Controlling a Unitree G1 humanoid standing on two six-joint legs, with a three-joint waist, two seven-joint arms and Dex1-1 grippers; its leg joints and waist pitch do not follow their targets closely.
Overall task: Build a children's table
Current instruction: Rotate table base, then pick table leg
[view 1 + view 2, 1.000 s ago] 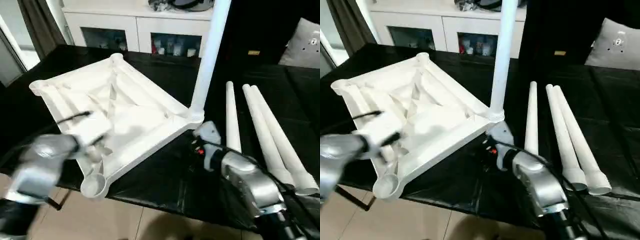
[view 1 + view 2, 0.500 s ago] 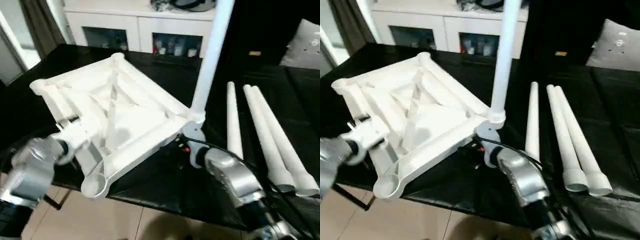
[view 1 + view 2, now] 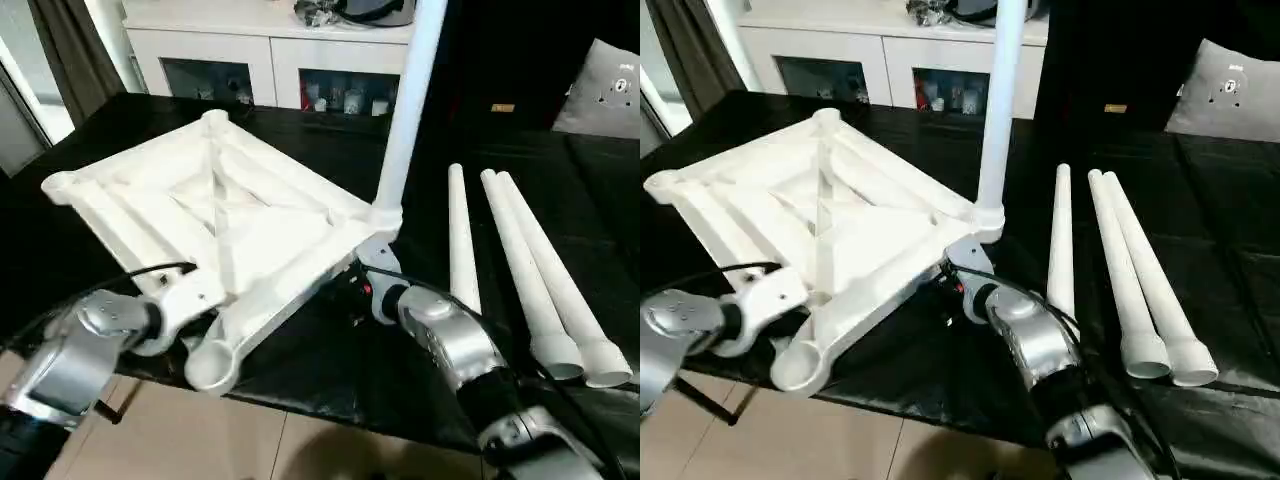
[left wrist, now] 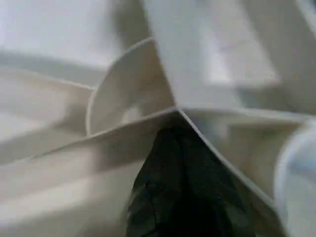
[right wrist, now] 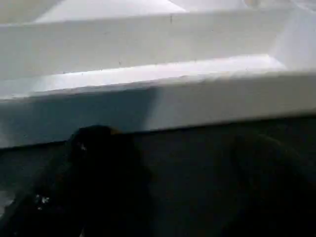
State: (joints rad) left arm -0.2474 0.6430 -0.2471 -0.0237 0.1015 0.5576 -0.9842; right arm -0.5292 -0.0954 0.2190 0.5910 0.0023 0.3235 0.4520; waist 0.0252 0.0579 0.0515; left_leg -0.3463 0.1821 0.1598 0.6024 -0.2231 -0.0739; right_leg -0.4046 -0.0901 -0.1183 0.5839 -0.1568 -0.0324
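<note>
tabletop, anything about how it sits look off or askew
Yes. The tabletop lies ribbed side up, turned at an angle to the black table, and its near corner socket juts past the edge. One leg stands in a socket; three legs lie loose beside it.

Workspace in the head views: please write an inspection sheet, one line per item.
Surface: black-covered table.
Job's things: white table top lies ribbed underside up; one leg stands in its right corner socket; three loose legs lie to the right.
Clutter: nothing seen.
Grippers: left pincer shut at the top's near edge; right pincer open beside the fitted leg's corner.
Cables: black cable over the left wrist.
Surroundings: white cabinet behind.
</note>
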